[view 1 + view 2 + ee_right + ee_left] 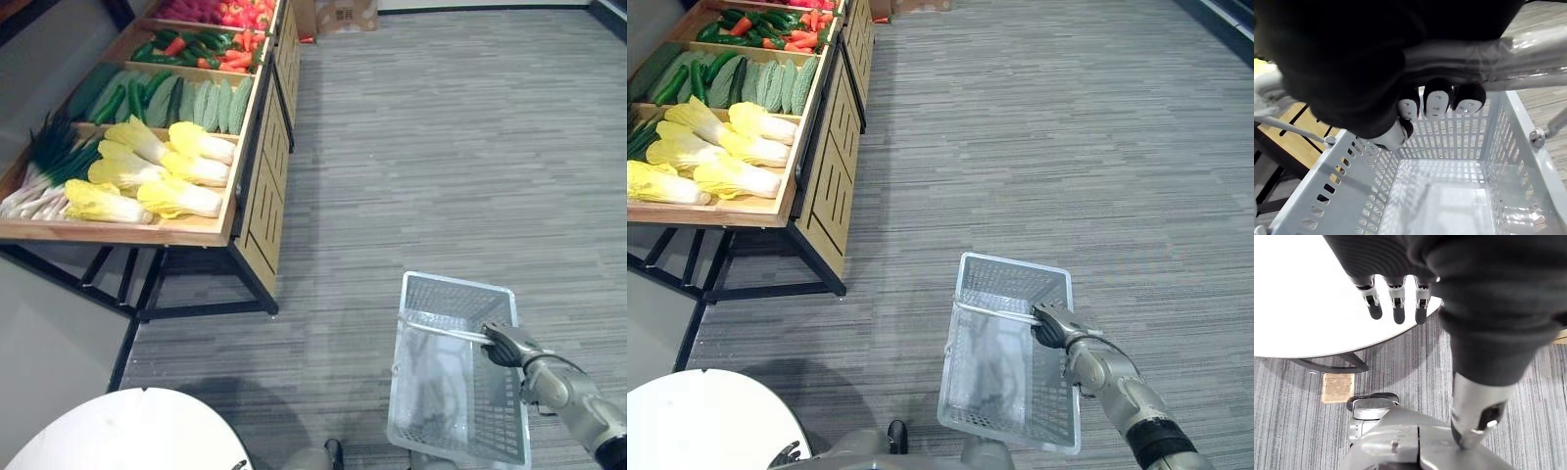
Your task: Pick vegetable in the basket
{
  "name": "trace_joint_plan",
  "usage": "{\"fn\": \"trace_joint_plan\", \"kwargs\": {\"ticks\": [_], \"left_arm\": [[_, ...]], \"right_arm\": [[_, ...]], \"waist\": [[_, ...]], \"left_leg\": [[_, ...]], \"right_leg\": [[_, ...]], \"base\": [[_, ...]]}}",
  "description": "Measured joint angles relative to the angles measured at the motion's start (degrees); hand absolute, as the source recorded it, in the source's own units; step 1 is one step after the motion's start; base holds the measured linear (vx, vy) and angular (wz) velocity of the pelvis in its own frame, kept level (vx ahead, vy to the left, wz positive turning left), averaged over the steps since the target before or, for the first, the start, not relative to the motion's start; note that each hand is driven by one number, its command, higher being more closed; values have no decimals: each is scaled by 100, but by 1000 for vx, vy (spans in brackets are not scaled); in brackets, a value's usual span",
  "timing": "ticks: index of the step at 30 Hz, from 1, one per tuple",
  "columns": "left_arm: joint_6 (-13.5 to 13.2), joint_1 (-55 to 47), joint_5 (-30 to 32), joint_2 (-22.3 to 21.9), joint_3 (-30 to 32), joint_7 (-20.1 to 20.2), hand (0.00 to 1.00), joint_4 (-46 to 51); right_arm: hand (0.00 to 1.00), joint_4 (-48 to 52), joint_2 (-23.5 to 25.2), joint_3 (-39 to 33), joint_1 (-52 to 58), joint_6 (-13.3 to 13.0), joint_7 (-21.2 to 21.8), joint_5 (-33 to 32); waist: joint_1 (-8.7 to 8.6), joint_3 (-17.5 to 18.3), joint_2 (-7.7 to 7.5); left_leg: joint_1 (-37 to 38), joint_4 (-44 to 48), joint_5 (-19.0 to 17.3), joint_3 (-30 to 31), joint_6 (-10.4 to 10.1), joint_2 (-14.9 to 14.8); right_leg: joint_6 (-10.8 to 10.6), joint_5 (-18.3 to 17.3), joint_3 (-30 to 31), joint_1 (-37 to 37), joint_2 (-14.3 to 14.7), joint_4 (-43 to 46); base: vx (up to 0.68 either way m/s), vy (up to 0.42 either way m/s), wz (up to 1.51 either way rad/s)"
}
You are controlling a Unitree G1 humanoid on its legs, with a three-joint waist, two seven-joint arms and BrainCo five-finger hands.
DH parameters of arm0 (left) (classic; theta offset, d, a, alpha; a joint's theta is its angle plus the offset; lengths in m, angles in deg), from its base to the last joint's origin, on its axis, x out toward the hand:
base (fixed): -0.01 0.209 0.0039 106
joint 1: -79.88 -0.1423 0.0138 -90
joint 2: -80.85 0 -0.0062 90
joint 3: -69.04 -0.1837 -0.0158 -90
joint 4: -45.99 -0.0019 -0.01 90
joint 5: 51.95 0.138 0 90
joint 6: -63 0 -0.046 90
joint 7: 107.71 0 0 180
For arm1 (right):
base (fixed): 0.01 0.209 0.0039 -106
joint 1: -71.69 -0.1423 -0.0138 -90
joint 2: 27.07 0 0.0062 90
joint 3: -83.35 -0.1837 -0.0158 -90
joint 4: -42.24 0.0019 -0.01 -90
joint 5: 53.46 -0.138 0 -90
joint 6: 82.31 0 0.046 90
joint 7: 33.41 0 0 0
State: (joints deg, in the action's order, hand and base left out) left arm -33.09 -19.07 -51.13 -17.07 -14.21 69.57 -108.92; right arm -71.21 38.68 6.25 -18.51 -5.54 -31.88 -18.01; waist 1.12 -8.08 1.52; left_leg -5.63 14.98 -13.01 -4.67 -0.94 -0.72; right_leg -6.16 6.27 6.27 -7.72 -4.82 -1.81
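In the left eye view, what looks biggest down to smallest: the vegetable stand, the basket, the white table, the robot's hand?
1. stand
2. basket
3. table, cut off by the picture's edge and near the camera, so its place against the basket is unsure
4. right hand, clearly smallest

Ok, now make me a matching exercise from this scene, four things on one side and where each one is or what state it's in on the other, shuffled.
Things:
1. basket
2. cabbages
3. cucumbers
4. left hand

Places or states:
A. fingers relaxed, over the white table
B. nearest compartment of the wooden stand
C. empty, hanging by its handle from the right hand
D. second compartment, next to the bitter gourds

Pairs: 1-C, 2-B, 3-D, 4-A
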Motion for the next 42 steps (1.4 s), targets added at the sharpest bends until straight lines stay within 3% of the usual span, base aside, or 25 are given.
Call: {"fn": "trace_joint_plan", "kwargs": {"ticks": [4, 6, 7, 10, 11, 12, 15, 17, 18, 19, 21, 22, 25, 27, 28, 30, 33, 35, 36, 37, 38, 39, 40, 41, 42], "left_arm": [[5, 86, 24, 139, -325, -36, 0, 2], [5, 180, 47, 234, -524, -89, 0, -1], [5, 224, 59, 317, -654, -115, 0, 6], [7, 438, 210, 362, -781, -166, 0, 129], [7, 521, 216, 364, -827, -175, 0, 179], [4, 723, 226, 351, -935, -186, 0, 374], [-11, 1101, 267, 371, -980, -302, 0, 728], [-20, 1181, 267, 409, -976, -382, 0, 851], [-41, 1154, 266, 507, -975, -409, 0, 1007], [-42, 1183, 265, 459, -970, -426, 0, 1006], [-81, 1186, 263, 354, -913, -438, 0, 1007], [-80, 1175, 257, 287, -876, -433, 0, 982], [-71, 1116, 257, 124, -863, -363, 0, 698], [-75, 991, 262, 106, -850, -343, 0, 603], [-70, 893, 262, 117, -802, -339, 0, 549], [-56, 718, 242, 117, -719, -317, 0, 547], [-83, 593, 275, 131, -503, -319, 0, 533], [-85, 463, 298, 66, -502, -303, 0, 495], [-82, 355, 453, 27, -485, -297, 0, 412], [-81, 328, 469, 20, -472, -295, 0, 390], [-74, 171, 521, -1, -408, -276, 0, 338], [-16, -44, 603, -46, -285, -257, 0, 292], [-3, -92, 631, -57, -261, -258, 0, 269], [46, -265, 676, -68, -143, -245, 0, 118], [60, -402, 685, -69, -66, -225, 0, 82]], "right_arm": [[100, -206, 316, -364, 38, 59, -125, 0], [100, -203, 510, -604, 36, 126, -250, -2], [100, -209, 592, -620, 45, 150, -292, -7], [100, -261, 717, -623, 75, 152, -357, -9], [100, -298, 730, -624, 74, 153, -357, -9], [100, -420, 750, -645, 72, 158, -366, -10], [100, -447, 765, -876, 64, 253, -379, -16], [100, -447, 850, -1026, 125, 299, -380, -15], [100, -446, 993, -1120, 224, 348, -394, -15], [100, -457, 1018, -1203, 236, 378, -415, -16], [100, -449, 1075, -1261, 233, 401, -406, -17], [100, -448, 1103, -1261, 220, 401, -406, -19], [100, -434, 1121, -1263, 325, 403, -409, -55], [100, -448, 1127, -1252, 389, 437, -411, -67], [100, -446, 1132, -1249, 404, 441, -414, -68], [100, -447, 1098, -1258, 429, 450, -422, -132], [100, -485, 1050, -1268, 424, 499, -448, -177], [100, -589, 1049, -1268, 368, 497, -486, -177], [100, -655, 1048, -1265, 360, 496, -543, -177], [100, -671, 1050, -1262, 354, 496, -546, -176], [100, -677, 1052, -1237, 315, 498, -550, -173], [100, -715, 1052, -1160, 228, 499, -556, -170], [100, -732, 1052, -1129, 212, 498, -563, -171], [100, -837, 1129, -993, 168, 497, -594, -174], [100, -857, 1249, -847, 113, 494, -595, -171]], "waist": [[0, -59, -21], [-123, -255, -88], [-243, -300, -133], [-405, -331, -183], [-409, -357, -183], [-405, -432, -145], [-433, -548, -96], [-472, -546, -136], [-577, -454, -235], [-575, -456, -106], [-559, -368, 66], [-552, -366, 69], [-559, -367, 52], [-498, -370, 39], [-406, -376, 28], [-292, -420, -47], [-112, -424, -44], [-18, -421, -41], [81, -376, 44], [97, -362, 67], [183, -317, 184], [277, -309, 324], [292, -310, 342], [402, -284, 295], [498, -240, 85]], "left_leg": [[373, -121, -126, -287, 191, -112], [727, -230, -269, -429, 434, -103], [923, -329, -270, -486, 540, -58], [1123, -598, -258, -556, 601, -78], [1114, -597, -269, -553, 569, -115], [1116, -565, -259, -555, 345, -215], [1381, -691, -379, -451, 1, -331], [1588, -730, -535, -324, -265, -426], [1749, -659, -723, -29, -533, -561], [1752, -562, -755, 90, -585, -737], [1377, 102, -595, 468, -668, -1090], [1232, 490, -385, 643, -654, -1161], [657, 2012, 968, 837, -506, -1291], [148, 3241, 945, 548, -419, -1470], [-161, 3797, 739, 329, -329, -1521], [-694, 4129, 500, 45, -205, -1447], [-1573, 3620, 184, -378, -203, -1218], [-1751, 2031, 227, -432, -231, -765], [-1724, 563, 550, -320, -266, -515], [-1714, 274, 668, -236, -277, -461], [-1733, -682, 1065, 71, -350, -406], [-1849, -1064, 1158, 303, -327, -561], [-1835, -1084, 1159, 314, -326, -599], [-1796, -889, 1682, 157, -325, -621], [-1775, -669, 1898, -10, -232, -475]], "right_leg": [[157, -195, -56, -721, 246, 1717], [222, -233, -313, -978, 185, 2744], [365, -355, -545, -1133, 29, 3232], [546, -521, -1109, -1315, -120, 2916], [535, -512, -1166, -1324, -122, 2668], [428, -439, -1257, -1331, -136, 2012], [158, -213, -1318, -1309, -268, 780], [156, -209, -1420, -1292, -345, 723], [219, 101, -1489, -1296, -366, 1090], [197, 31, -1602, -1381, -262, 1418], [468, -467, -1860, -1555, -28, 1984], [571, -666, -1944, -1552, 29, 2193], [767, -1121, -2209, -980, 127, 2244], [799, -1273, -2200, -473, 243, 1928], [850, -1306, -2184, -155, 306, 1688], [837, -1374, -2196, 281, 318, 1315], [778, -1428, -2361, 747, 265, 955], [620, -1494, -2453, 1018, 131, 735], [530, -1576, -2473, 1184, 114, 582], [537, -1606, -2477, 1215, 119, 546], [473, -1713, -2459, 1330, 183, 453], [273, -1889, -2387, 1478, 283, 452], [260, -1935, -2367, 1524, 292, 466], [149, -2100, -2229, 1704, 206, 545], [173, -2234, -2076, 1739, -27, 662]], "base": [[-12, 60, -56], [-99, 30, -37], [-64, 46, -11], [94, 52, -16], [190, -13, -6], [259, -41, -3], [442, -140, 15], [520, -300, 54], [566, -371, 65], [466, -316, 48], [472, -363, 11], [623, -489, 15], [524, -368, 30], [373, -222, 8], [352, -173, -5], [328, -129, 10], [254, -12, 29], [279, 98, 25], [291, 148, 16], [384, 217, 7], [365, 225, -14], [378, 238, -20], [434, 270, -32], [469, 268, -31], [490, 257, -36]]}}
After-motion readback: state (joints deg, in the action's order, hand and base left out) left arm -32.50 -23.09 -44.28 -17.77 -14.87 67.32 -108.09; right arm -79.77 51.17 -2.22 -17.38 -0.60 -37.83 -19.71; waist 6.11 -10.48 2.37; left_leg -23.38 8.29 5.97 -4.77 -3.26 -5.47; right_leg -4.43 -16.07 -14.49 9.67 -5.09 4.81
